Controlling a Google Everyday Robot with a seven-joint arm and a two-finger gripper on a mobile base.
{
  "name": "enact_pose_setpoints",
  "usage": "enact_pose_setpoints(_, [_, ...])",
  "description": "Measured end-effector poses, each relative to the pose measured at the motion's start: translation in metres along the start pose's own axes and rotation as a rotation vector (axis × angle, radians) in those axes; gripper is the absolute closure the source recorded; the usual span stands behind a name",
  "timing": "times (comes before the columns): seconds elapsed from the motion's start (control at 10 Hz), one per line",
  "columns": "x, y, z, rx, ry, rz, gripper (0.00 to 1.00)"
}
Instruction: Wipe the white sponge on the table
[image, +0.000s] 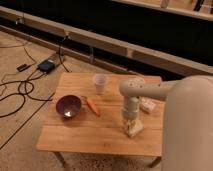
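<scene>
Toward the front right of the table (90, 136): the white sponge (134, 130) lay flat on the light wooden planks, close to the near edge.
Gripper: the gripper (130, 122) pointed straight down onto the white sponge, its tip meeting the top of the block.
Fingers: they were drawn in narrow and closed on the white sponge. The separate fingers blurred into one pale shape, so the exact points of contact were hard to make out.
Arm: the pale arm (145, 89) reached in from the right and bent down at the wrist above the white sponge.
Robot body: a large, smooth grey mass (192, 125) filled the right side, cut off by the frame and hiding the table's right edge and corner.
Partly hidden: a whitish oblong (147, 105) lay behind the arm, with only one end showing.
Left half of the table: a purple bowl (68, 106) stood with an orange carrot (93, 106) just beside it on its right. Something pale showed inside the bowl, too small to identify.
Back of the table: a translucent cup (100, 83) stood upright, well apart from the white sponge.
Floor at left: a dark box (46, 65) sat among black cables (20, 92).
Table legs: only stubs showed at the bottom edge.
</scene>
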Motion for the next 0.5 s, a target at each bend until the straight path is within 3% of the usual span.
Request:
enact_pose_setpoints(0.3, [-0.013, 0.037, -0.004, -0.027, -0.02, -0.074, 1.0])
enact_pose_setpoints(0.5, [-0.008, 0.074, -0.004, -0.061, -0.031, -0.149, 1.0])
